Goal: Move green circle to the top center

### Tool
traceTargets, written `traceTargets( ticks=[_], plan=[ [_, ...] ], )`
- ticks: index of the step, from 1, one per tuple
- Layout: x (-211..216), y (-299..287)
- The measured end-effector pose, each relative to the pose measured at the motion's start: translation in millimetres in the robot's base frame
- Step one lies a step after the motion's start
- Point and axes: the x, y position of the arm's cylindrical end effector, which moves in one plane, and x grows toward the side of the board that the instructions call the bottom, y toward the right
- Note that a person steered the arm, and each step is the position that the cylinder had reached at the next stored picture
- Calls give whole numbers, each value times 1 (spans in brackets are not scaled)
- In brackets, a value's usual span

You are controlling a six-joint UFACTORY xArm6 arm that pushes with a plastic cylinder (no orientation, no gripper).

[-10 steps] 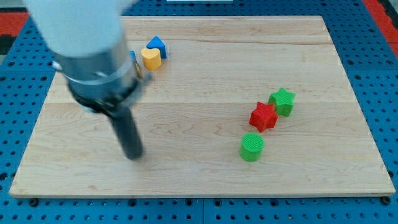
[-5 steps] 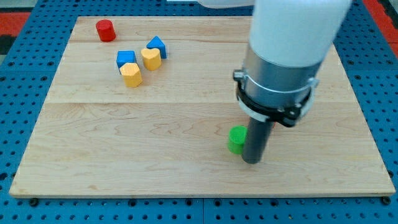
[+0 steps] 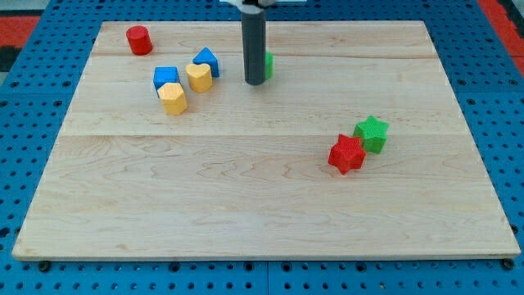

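Observation:
The green circle (image 3: 268, 64) sits near the top centre of the wooden board (image 3: 262, 205), mostly hidden behind my rod; only a green sliver shows on the rod's right side. My tip (image 3: 255, 82) rests on the board just left of and slightly below the green circle, touching or nearly touching it.
A red cylinder (image 3: 138, 39) stands at the top left. Two blue blocks (image 3: 165, 78) (image 3: 206, 60) and two yellow blocks (image 3: 173, 97) (image 3: 198, 77) cluster left of my tip. A red star (image 3: 347, 154) and a green star (image 3: 372, 133) sit at the right.
The green circle has gone from the lower middle of the board up to the top centre, with my tip moving up behind it. The arm body has left the view.

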Motion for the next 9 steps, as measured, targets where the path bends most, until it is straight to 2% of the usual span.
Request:
traceTargets(
  ticks=[2, 4, 5, 6, 7, 9],
  plan=[
    [-41, 14],
    [-46, 45],
    [-70, 74],
    [-90, 64],
    [-69, 42],
    [-65, 51]
  ],
)
